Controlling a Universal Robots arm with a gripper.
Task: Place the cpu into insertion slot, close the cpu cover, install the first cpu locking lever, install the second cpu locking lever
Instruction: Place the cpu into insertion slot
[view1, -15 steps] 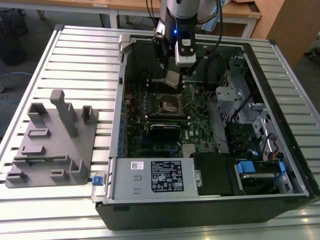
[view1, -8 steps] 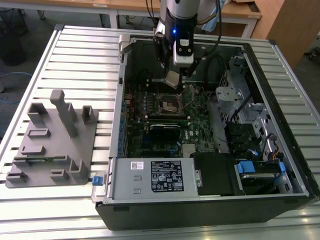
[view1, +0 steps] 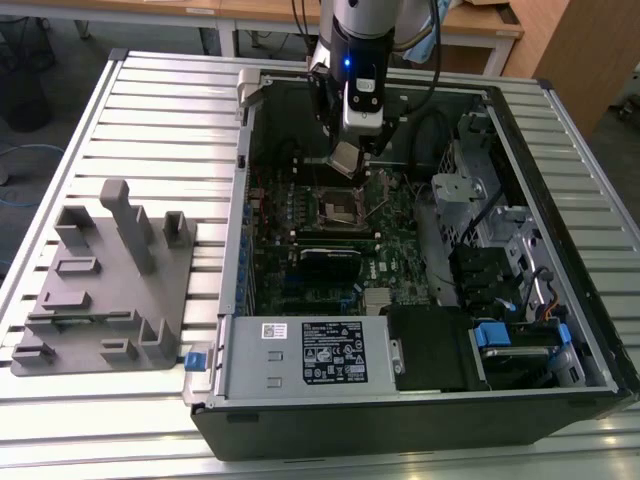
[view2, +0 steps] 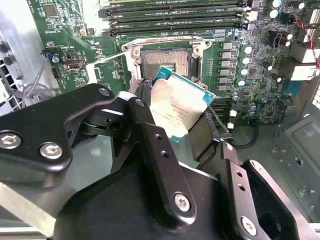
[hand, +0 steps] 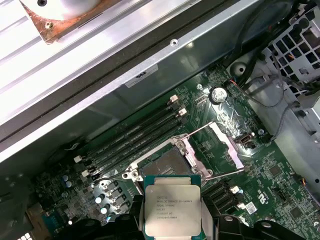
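From my station I see the cpu (view2: 177, 105) pinched at two opposite edges between the black fingers (view2: 150, 132) of the gripper (view2: 176, 122), which are clamped firmly on it. The chip is tilted, its pale metal top turned towards the second wrist view. It hangs in the air over the insertion slot (view2: 165, 62) without touching it, and the slot's dark centre lies bare. In the first wrist view the cpu cover (hand: 227, 147) stands swung open just beside the slot. Around the slot I make out the green motherboard (view2: 37, 30) and its rows of long black memory slots (view2: 175, 15). In the exterior view the arm reaches down into the open computer case (view1: 400, 430), which lies on a slatted metal table (view1: 160, 110). A grey fixture tray (view1: 100, 290) sits on that table, to the exterior view's left of the case.
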